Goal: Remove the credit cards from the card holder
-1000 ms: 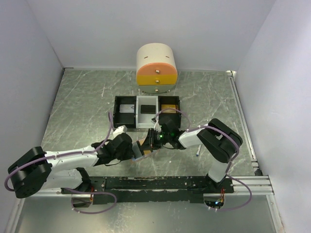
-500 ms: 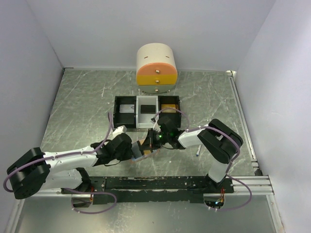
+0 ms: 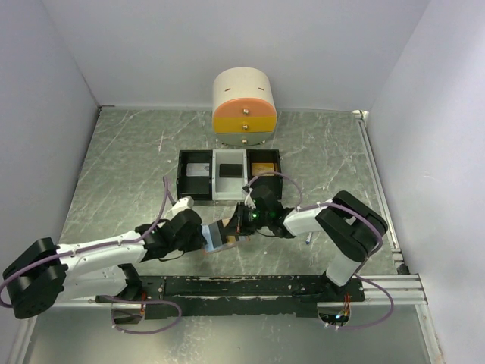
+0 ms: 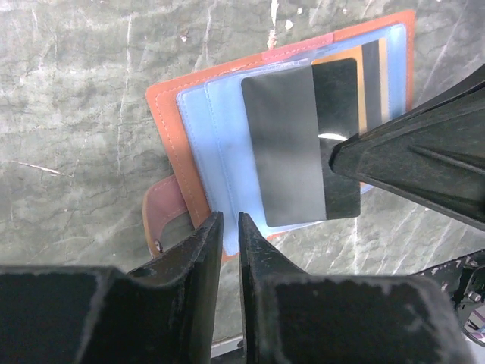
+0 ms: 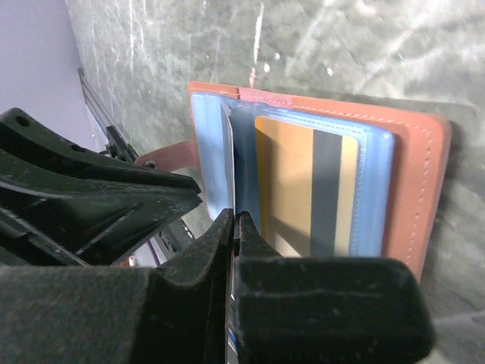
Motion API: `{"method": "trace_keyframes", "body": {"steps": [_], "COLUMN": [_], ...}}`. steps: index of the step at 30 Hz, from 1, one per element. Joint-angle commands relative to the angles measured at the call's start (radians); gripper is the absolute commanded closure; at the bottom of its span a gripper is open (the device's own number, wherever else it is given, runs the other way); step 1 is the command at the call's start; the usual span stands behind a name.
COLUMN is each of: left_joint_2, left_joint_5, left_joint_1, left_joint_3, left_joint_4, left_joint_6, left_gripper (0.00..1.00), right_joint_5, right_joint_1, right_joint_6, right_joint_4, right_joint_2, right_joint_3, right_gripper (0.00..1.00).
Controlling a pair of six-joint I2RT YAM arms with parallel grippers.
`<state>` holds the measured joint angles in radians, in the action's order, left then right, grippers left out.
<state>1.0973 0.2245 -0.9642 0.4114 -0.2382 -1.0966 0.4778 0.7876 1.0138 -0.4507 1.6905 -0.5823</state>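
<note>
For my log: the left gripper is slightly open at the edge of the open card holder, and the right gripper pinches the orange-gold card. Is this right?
Not quite. The right gripper pinches the dark grey card, as the left wrist view shows; the orange-gold card sits in its pocket.

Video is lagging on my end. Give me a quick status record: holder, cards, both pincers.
holder: open, blue lining facing up
grey card: partly slid out of its pocket
gold card: seated in its blue pocket, under the grey one
left pincer: slightly open at the holder's near edge
right pincer: shut on the grey card's edge
cards fully out: none in the wrist views
</note>
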Motion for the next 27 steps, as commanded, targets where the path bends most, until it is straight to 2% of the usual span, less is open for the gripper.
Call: {"method": "trace_keyframes", "body": {"steps": [1, 7, 13, 19, 22, 27], "left_joint_2": [-0.049, -0.105, -0.056, 0.051, 0.059, 0.052], "left_joint_5": [-0.001, -0.094, -0.152, -0.141, -0.021, -0.017], "left_joint_1": [-0.004, -0.004, -0.004, -0.007, -0.031, -0.033], "left_joint_3": [0.020, 0.033, 0.012, 0.029, 0.042, 0.019], "left_joint_4": [-0.008, 0.076, 0.155, 0.120, 0.027, 0.029], "left_joint_6": [0.032, 0.099, 0.103, 0.092, 0.036, 0.056], "left_gripper": [0.73, 0.66, 0.64, 0.69, 0.74, 0.75], "right_joint_5": [-0.040, -0.088, -0.144, -0.138, -0.137, -0.121], "right_joint_1": [0.028, 0.063, 0.090, 0.090, 0.090, 0.088], "right_joint_6": [0.069, 0.204, 0.237, 0.233, 0.224, 0.157], "right_joint_4": [-0.049, -0.199, -0.213, -0.223, -0.223, -0.149], "right_joint_2": [-0.022, -0.023, -0.032, -0.013, -0.019, -0.028], "right_joint_3": [0.058, 0.169, 0.195, 0.184, 0.180, 0.126], "right_gripper": [1.00, 1.00, 1.00, 1.00, 1.00, 0.99]}}
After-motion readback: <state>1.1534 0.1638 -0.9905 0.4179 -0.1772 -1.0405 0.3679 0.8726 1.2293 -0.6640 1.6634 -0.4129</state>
